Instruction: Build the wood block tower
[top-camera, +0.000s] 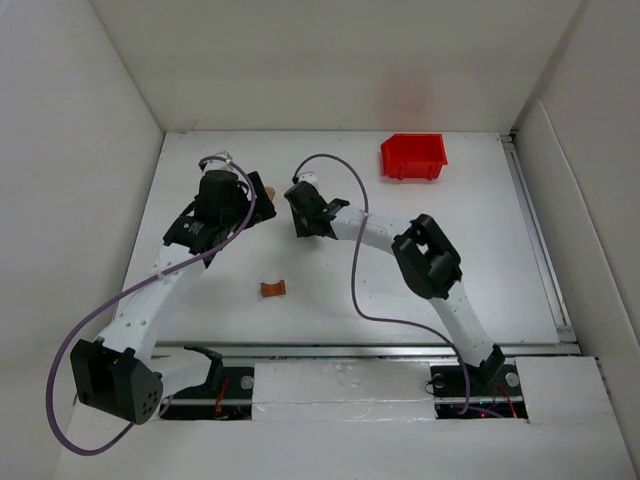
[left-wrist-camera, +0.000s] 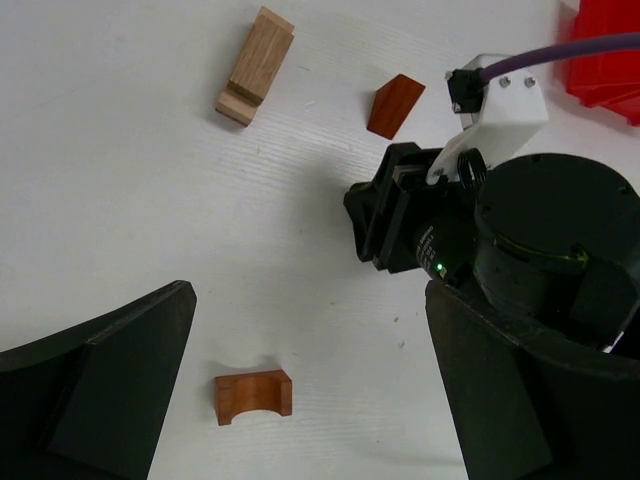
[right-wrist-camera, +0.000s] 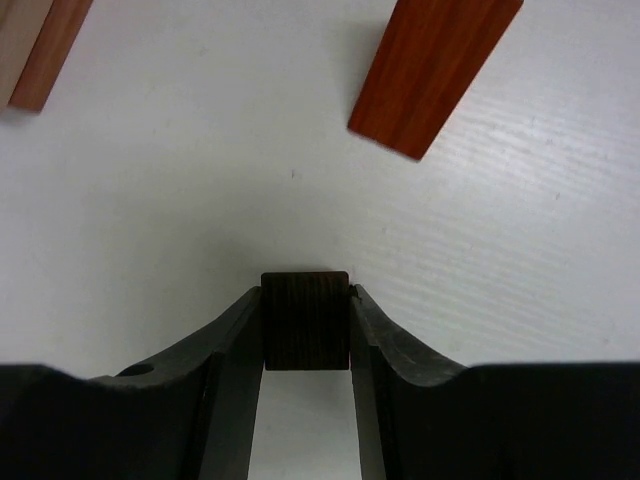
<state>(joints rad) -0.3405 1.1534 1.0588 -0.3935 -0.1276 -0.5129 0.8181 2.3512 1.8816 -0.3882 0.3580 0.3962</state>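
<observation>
My right gripper (right-wrist-camera: 305, 305) is shut on a dark brown cube (right-wrist-camera: 305, 325); whether the cube touches the table I cannot tell. Ahead of it lie a reddish-brown bar (right-wrist-camera: 435, 70) and a small stack of tan and reddish-brown blocks (right-wrist-camera: 40, 40). My left gripper (left-wrist-camera: 310, 400) is open and empty, high above a reddish-brown arch block (left-wrist-camera: 253, 395). The left wrist view also shows the tan stack (left-wrist-camera: 255, 65), the reddish-brown bar (left-wrist-camera: 395, 105) and the right gripper (left-wrist-camera: 385, 215). In the top view the arch (top-camera: 273, 289) lies nearer than both grippers, left (top-camera: 232, 192) and right (top-camera: 303, 220).
A red plastic bin (top-camera: 413, 156) stands at the back right and shows at the corner of the left wrist view (left-wrist-camera: 605, 60). The two wrists are close together at the table's back middle. A purple cable (top-camera: 355, 250) loops over the right arm. White walls enclose the table.
</observation>
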